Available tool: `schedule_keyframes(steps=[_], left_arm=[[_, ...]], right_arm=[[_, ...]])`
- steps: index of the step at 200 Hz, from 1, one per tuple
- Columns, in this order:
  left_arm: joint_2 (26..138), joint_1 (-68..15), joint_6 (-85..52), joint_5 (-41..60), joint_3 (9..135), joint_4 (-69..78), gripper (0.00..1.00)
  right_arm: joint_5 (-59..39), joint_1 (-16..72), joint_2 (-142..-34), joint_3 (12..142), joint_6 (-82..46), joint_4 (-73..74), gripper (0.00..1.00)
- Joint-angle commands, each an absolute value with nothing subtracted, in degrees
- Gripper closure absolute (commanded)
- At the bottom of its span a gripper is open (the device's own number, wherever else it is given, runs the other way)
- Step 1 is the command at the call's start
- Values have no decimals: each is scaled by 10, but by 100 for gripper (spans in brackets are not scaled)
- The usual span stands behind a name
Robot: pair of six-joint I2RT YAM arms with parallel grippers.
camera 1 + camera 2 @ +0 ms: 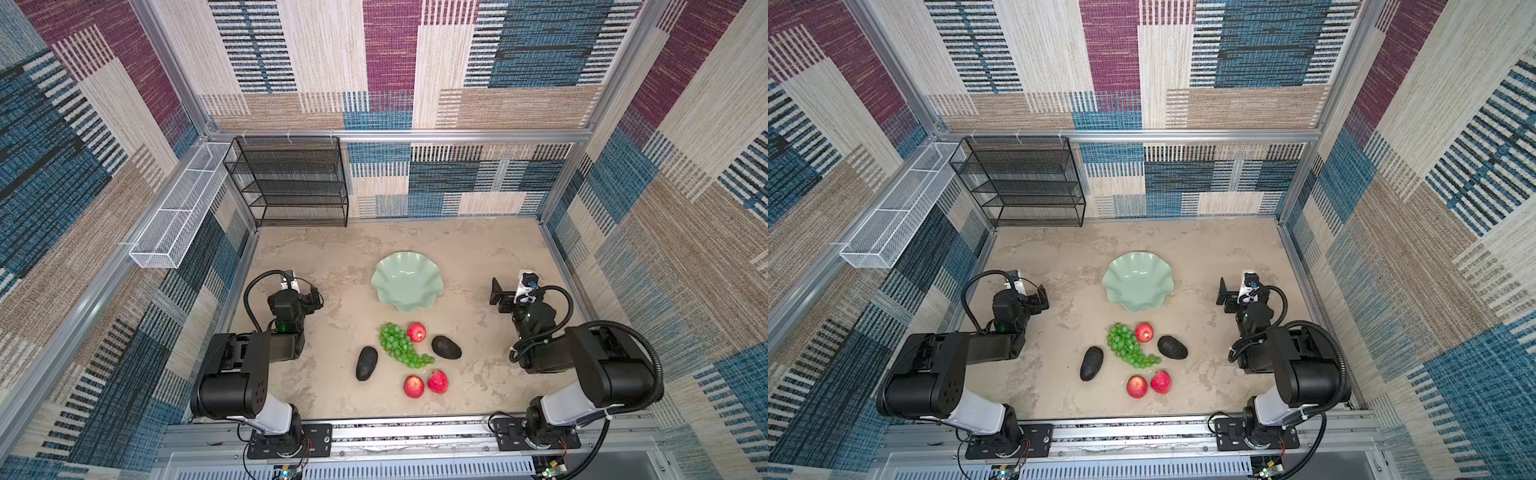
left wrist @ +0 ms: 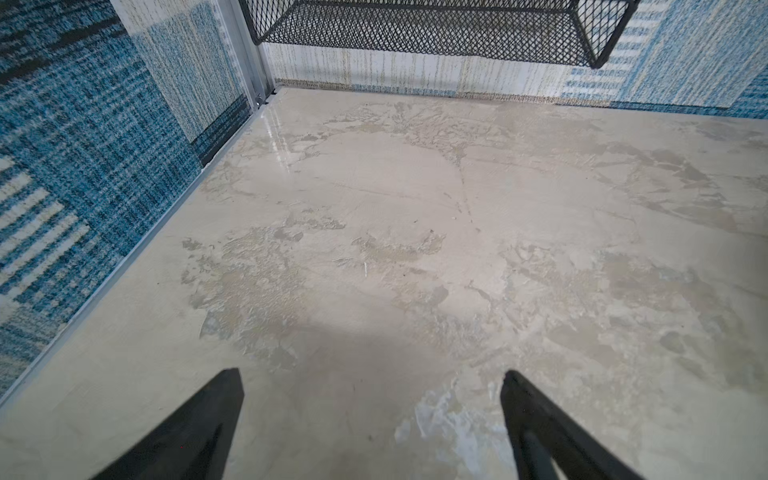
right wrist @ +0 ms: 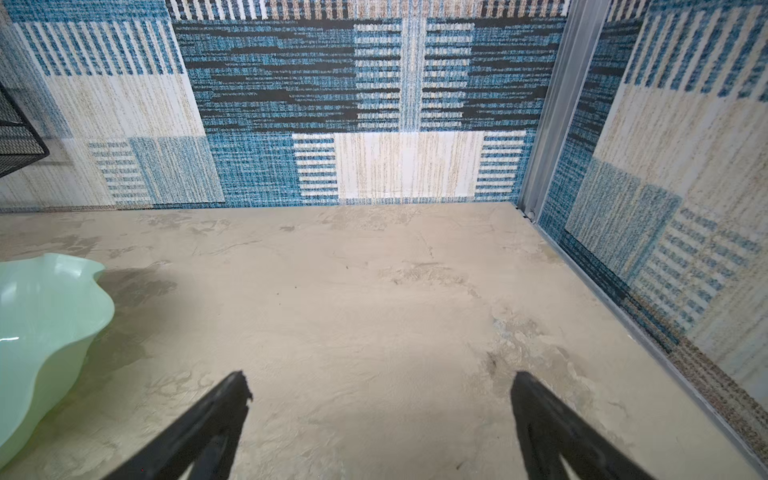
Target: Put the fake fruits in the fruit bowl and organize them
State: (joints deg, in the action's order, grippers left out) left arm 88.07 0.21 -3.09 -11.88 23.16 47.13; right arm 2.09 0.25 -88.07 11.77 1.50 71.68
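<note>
The mint-green fruit bowl with a wavy rim stands empty at mid-table; its edge shows in the right wrist view. In front of it lie the fake fruits: green grapes, two red apples, a red strawberry and two dark avocados. My left gripper hovers open over bare table, left of the bowl. Right of the bowl, my right gripper is open too, with nothing between its fingers.
A black mesh shelf stands at the back left against the wall. A white mesh basket hangs on the left wall. Patterned walls close three sides, and a metal rail carrying both arm bases runs along the front.
</note>
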Motion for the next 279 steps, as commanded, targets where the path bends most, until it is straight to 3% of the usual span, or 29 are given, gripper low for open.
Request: schedule_keyframes(steps=[1, 196, 209, 220, 236, 258, 279], left_arm=[[880, 2, -25, -124, 231, 490, 1], [880, 2, -25, -122, 232, 486, 2], [877, 2, -21, -114, 232, 491, 6], [855, 0, -6, -83, 258, 428, 6], [811, -26, 8, -93, 352, 219, 1], [746, -29, -142, -81, 467, 14, 1], [657, -29, -170, -36, 466, -8, 1]], right_arm=[[23, 3, -879, 119, 9, 741, 0], [21, 2, -877, 121, 9, 740, 0], [-2, 3, -829, 173, 21, 625, 0], [-2, 3, -783, 254, 11, 457, 0], [-6, 3, -744, 328, -51, 334, 0], [-42, 3, -727, 374, -198, 243, 0], [-181, 3, -730, 351, -169, 234, 0]])
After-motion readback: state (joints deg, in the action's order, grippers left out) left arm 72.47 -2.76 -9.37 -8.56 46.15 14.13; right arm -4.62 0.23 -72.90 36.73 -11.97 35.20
